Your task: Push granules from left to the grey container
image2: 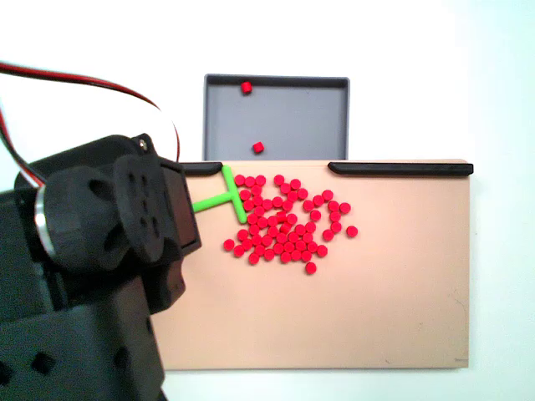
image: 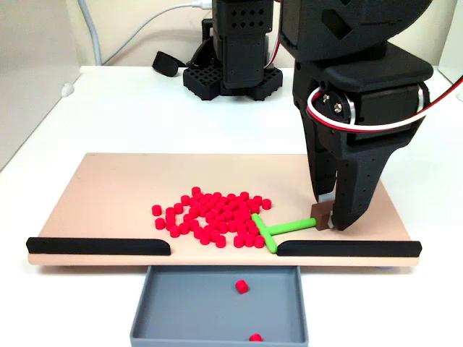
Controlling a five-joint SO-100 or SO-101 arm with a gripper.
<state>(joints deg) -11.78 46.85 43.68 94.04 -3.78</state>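
White tabletop carries a tan board (image: 108, 195) where the gripper (image: 329, 217), seemingly clamped on the green T-tool (image: 278, 230), risks scattering the granules (image: 213, 217) leftward past the near grey container (image: 166, 303).

This looks like a hobby or lab robotics bench rather than a kitchen or shop. A plain white table (image: 145, 123) carries a black 3D-printed arm base (image: 233, 72) with perforated panels, with loose red, white and black servo wires (image: 362, 126) and a white cable (image: 137, 32) trailing to the wall. A tan board (image: 116, 188) edged with 2 black strips (image: 98, 246) is laid out as a staged test surface, under bare, pale walls.
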